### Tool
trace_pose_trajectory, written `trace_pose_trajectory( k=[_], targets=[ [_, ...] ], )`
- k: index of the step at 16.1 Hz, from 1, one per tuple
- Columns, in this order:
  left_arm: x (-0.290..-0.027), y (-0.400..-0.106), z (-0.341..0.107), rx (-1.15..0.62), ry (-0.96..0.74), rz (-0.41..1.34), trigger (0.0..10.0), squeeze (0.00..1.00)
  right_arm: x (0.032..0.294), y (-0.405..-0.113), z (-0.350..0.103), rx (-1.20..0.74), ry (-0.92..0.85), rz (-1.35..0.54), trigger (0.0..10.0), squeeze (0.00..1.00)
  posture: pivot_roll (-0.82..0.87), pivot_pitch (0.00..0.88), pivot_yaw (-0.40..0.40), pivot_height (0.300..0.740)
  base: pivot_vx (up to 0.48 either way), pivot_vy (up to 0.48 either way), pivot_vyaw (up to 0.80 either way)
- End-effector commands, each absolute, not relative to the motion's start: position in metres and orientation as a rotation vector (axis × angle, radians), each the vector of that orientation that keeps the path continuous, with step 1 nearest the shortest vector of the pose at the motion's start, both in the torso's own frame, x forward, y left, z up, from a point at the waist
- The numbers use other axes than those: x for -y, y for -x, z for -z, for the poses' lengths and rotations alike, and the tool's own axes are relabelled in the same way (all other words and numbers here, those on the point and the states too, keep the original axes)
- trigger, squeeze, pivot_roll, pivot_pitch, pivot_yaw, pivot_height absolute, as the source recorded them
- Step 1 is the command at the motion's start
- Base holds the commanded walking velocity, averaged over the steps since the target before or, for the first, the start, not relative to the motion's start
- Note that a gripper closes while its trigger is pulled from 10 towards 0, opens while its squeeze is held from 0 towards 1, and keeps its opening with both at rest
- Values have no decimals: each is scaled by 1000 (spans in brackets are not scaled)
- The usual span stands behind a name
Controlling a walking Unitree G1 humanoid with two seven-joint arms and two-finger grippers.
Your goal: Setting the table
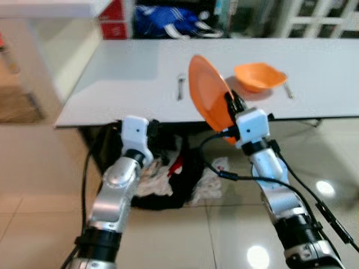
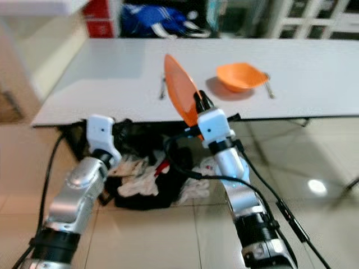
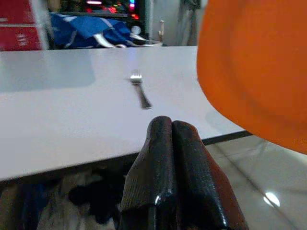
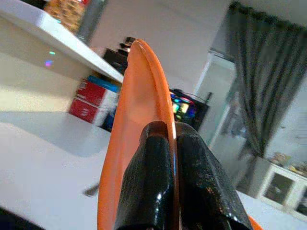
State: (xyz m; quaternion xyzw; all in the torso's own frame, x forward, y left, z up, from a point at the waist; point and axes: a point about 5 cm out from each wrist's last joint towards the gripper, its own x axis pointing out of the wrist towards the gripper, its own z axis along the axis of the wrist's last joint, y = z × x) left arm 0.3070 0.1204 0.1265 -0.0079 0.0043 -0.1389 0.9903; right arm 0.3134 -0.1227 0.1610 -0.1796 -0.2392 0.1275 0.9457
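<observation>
My right gripper (image 1: 231, 104) is shut on the rim of an orange plate (image 1: 206, 92), which I hold on edge over the near edge of the white table (image 1: 134, 73). The same plate (image 4: 134, 139) is pinched between both black fingers (image 4: 148, 187) in the right wrist view. An orange bowl (image 1: 258, 75) stands on the table to the right of the plate, with a utensil (image 1: 288, 89) beside it. A fork (image 1: 180, 87) lies on the table left of the plate. My left gripper (image 3: 170, 129) is shut and empty, held at the table's near edge.
A heap of dark and white clothes (image 1: 168, 176) lies on the tiled floor under the table. A blue bag (image 1: 165, 19) and a red box (image 1: 115, 19) stand behind the table. White cabinets (image 1: 314, 17) are at the far right, a pale counter (image 1: 45, 11) at the far left.
</observation>
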Motion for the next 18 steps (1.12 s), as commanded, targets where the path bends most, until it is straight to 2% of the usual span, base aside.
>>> trace_pose_trajectory(
  k=[1,10,14,16,18],
  targets=[
    [-115,-307,-130,5,0,307,10000,0,126,-313,-172,538,359,-246,0,0,-74,0,19,736,461,0,0],
    [-112,-308,-132,14,-14,320,10000,0,124,-313,-174,554,363,-260,0,0,-72,0,22,736,467,0,0],
    [-110,-307,-133,16,-7,330,10000,0,116,-312,-213,687,337,-281,0,0,-76,0,26,736,466,0,0],
    [-111,-308,-136,28,1,319,10000,0,112,-315,-251,782,288,-286,0,0,-79,0,29,736,0,0,0],
    [-110,-309,-136,28,1,317,10000,0,112,-322,-269,792,209,-290,0,0,-81,0,30,736,0,0,0]
  ],
)
